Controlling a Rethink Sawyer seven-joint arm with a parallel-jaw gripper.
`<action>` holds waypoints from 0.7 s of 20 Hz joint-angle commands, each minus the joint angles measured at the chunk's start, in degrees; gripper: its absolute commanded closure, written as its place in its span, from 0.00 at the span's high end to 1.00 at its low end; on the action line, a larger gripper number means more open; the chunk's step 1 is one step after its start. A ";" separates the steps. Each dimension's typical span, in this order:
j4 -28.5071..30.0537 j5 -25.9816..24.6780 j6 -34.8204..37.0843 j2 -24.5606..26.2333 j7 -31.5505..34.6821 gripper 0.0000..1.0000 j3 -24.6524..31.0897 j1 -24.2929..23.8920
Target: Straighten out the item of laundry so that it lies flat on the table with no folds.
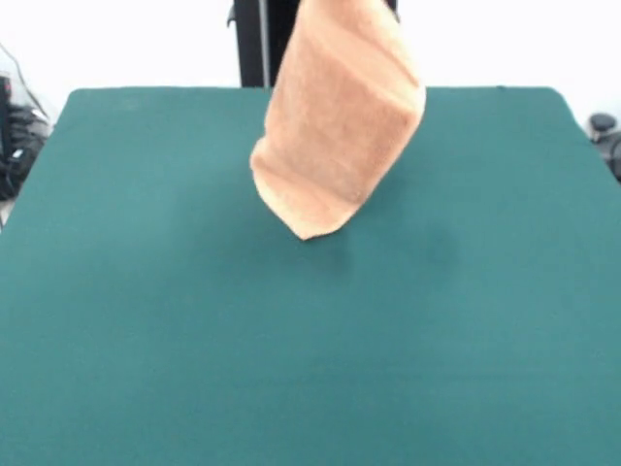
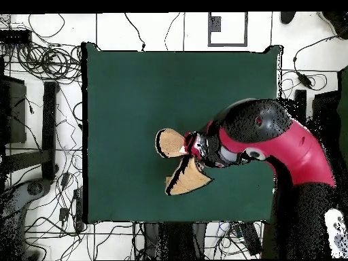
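The orange-tan towel (image 1: pixel 340 116) hangs in the air over the far middle of the dark green table (image 1: pixel 146 291), folded on itself and tapering to a corner low above the cloth. Its top runs out of the picture's upper edge, so the gripper does not show in the front view. In the overhead view the red and black arm reaches over the table (image 2: pixel 136 88) from the right. The gripper (image 2: pixel 195 151) is at the arm's end, shut on the towel. Two flaps of the towel (image 2: pixel 187 180) stick out from under it. Its fingers are hidden.
The black pedestal (image 1: pixel 254 44) stands behind the table's far edge. Cables (image 2: pixel 41 61) and dark equipment (image 2: pixel 27 163) lie on the floor to the left of the table in the overhead view. More cables (image 2: pixel 306 75) lie at the upper right.
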 commanded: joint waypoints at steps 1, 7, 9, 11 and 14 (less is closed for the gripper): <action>-2.39 -1.67 -4.32 13.17 -10.29 0.00 11.26 -3.33; -6.34 -5.99 -6.27 17.71 -11.01 0.00 13.83 -5.14; -6.71 -6.65 -6.25 18.25 -11.27 0.00 14.65 -5.88; -6.74 -7.58 -6.26 18.26 -11.13 0.00 15.40 -6.56; -5.92 -8.22 -6.06 17.43 -10.35 0.00 16.23 -7.44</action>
